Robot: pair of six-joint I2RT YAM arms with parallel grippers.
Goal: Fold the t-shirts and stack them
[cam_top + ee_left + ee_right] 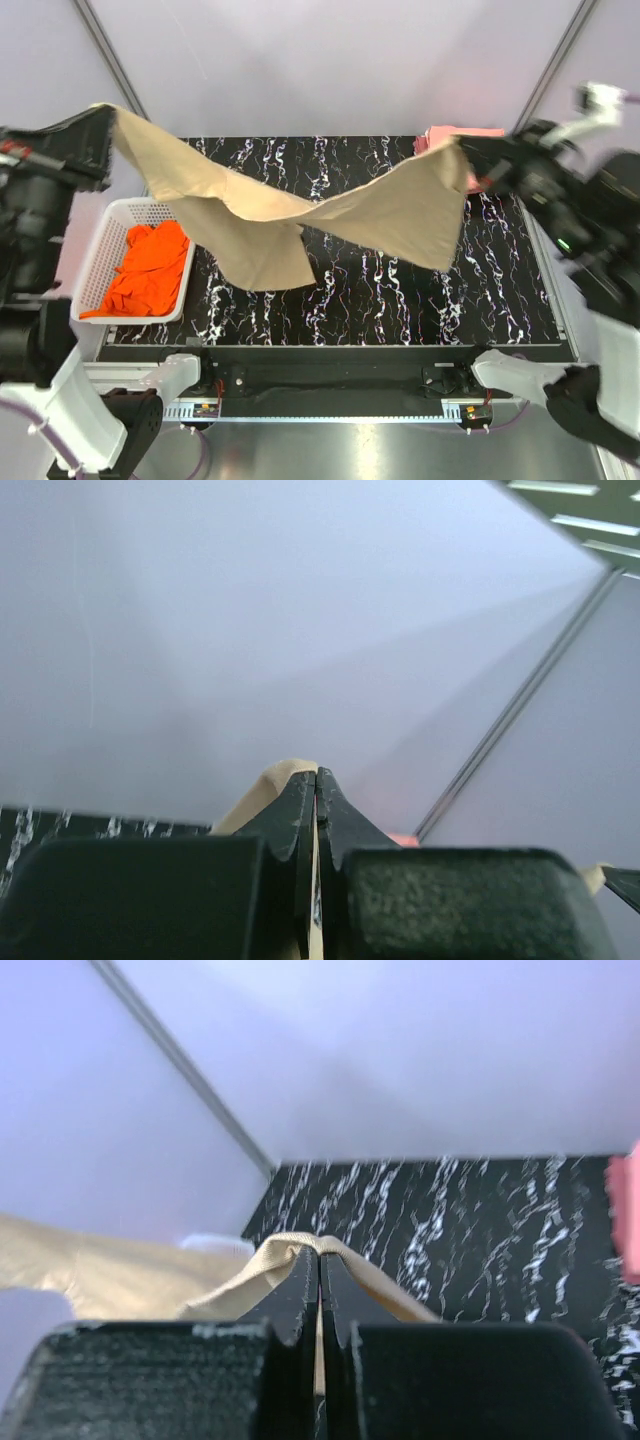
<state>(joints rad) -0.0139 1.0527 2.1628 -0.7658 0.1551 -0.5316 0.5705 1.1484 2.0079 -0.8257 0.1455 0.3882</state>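
Note:
A tan t-shirt [290,215] hangs stretched in the air above the black marbled table [400,290], sagging in the middle. My left gripper [100,125] is shut on its left corner, high at the far left; tan cloth [268,780] shows pinched at the left gripper [317,775] tips. My right gripper [478,165] is shut on the shirt's right corner, and tan cloth [285,1250] folds over the right gripper [320,1255] tips. An orange t-shirt [150,270] lies crumpled in the white basket [100,250]. Folded salmon-pink t-shirts [440,138] sit at the table's far right, partly hidden.
The white lattice basket stands on the table's left end. Pale walls with dark corner struts [105,50] close the back. Both arm bases [330,385] sit along the near edge. The pink stack shows as a sliver [625,1215] at the right of the right wrist view.

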